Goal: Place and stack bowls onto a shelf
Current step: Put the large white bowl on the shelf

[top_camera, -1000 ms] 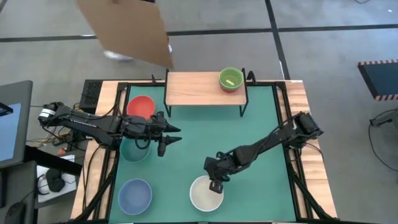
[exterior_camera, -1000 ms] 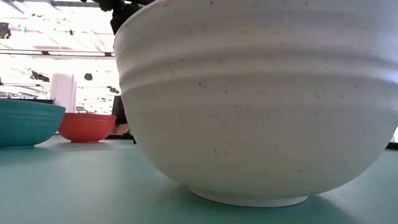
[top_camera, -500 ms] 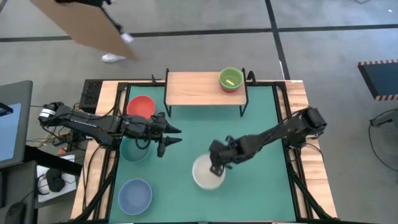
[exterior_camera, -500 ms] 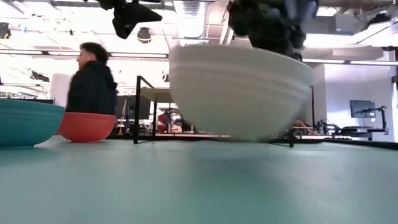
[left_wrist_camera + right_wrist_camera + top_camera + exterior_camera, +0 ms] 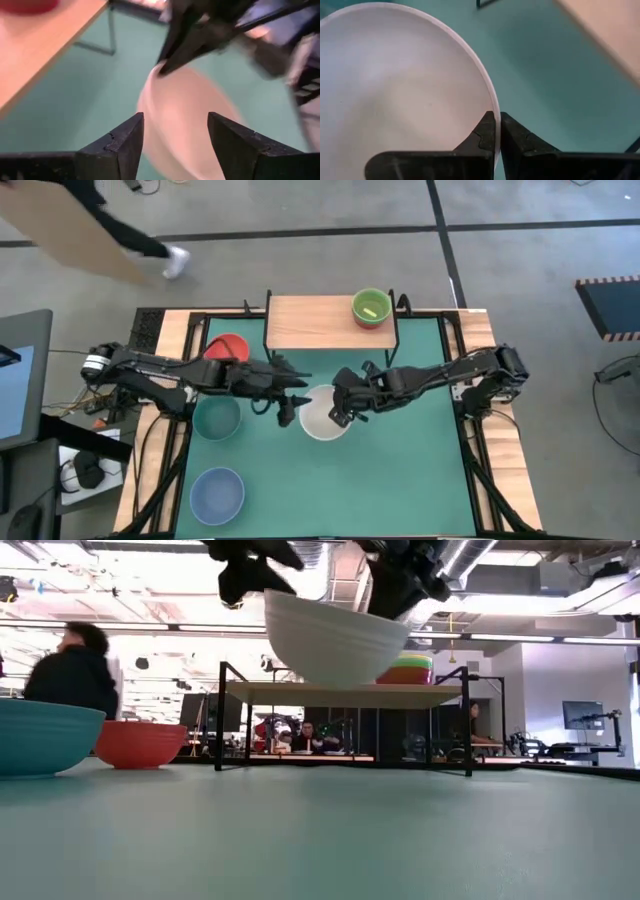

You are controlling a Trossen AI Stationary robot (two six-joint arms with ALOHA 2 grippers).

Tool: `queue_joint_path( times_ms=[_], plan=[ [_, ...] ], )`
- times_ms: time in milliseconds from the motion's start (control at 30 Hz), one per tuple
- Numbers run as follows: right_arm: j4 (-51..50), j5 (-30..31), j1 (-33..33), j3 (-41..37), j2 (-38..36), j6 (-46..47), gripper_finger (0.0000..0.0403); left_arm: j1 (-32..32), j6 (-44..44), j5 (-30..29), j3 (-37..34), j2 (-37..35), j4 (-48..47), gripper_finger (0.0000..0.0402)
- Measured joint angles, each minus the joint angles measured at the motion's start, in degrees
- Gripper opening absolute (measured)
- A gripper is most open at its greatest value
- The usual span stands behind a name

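- A green mat covers a wood-edged table.
- A shelf with a light wood top and black legs stands at the mat's far edge, a green bowl near its right end.
- On the mat's left side lie a red bowl, a teal bowl and a pale blue bowl.

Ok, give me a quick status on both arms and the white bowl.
Right tool shut on white bowl rim, bowl held clear off the mat. Left tool open, facing the bowl. Shelf carries a green-topped stack. Path to shelf unobstructed.
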Motion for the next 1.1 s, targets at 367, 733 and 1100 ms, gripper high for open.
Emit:
queue_joint_path(
  times_ms=[367,733,1100],
  plan=[
    [-2.86,4.63,-0.11,7.42,0.07,-7.49,0.0036,2.38,-1.31,-5.51,12.28,7.43,-20.44,0.0161],
    [-8.33,4.5,-0.18,15.92,-0.17,-7.26,0.0124,7.67,0.02,-6.31,15.27,7.88,-20.55,0.0003],
    [-24.92,9.32,2.74,17.27,-9.59,6.85,0.0219,30.6,1.6,-6.41,23.04,8.08,-24.07,0.0]
  ],
)
